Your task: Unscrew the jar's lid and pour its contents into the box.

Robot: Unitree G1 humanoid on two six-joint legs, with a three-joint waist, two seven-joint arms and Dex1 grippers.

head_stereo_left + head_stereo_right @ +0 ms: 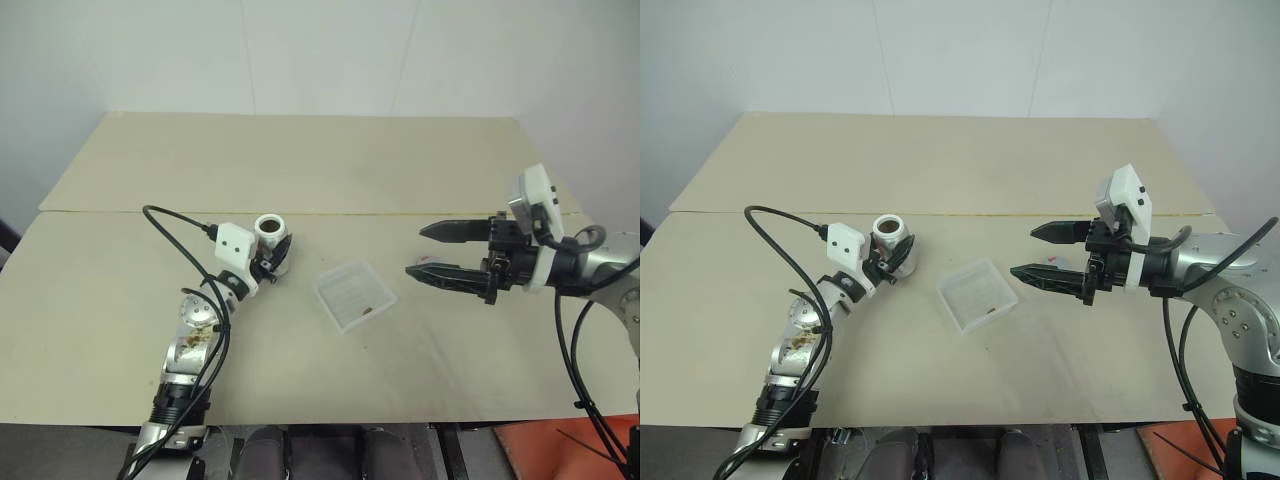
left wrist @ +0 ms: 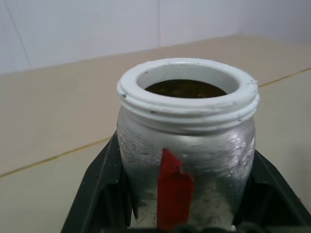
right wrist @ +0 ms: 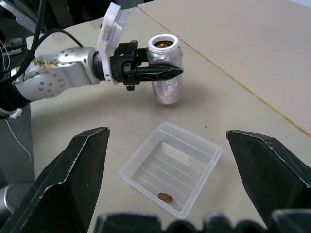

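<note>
Jar (image 3: pixel 165 68) stands upright on the table (image 1: pixel 300 160), lid off, mouth open, brown contents (image 2: pixel 184 89) visible inside. Left gripper (image 3: pixel 163 73) brackets the jar, one finger either side at the body; whether the fingers press it or have slackened cannot be told. Upright hold likely keeps the contents from spilling.

Box (image 1: pixel 353 294) lies just beside the jar, between the two arms, one small brown bit (image 3: pixel 165 196) in it.

Right gripper (image 1: pixel 432 251) hovers beyond the box, jaws wide, holding nothing, probably keeping clear of the pour.
</note>
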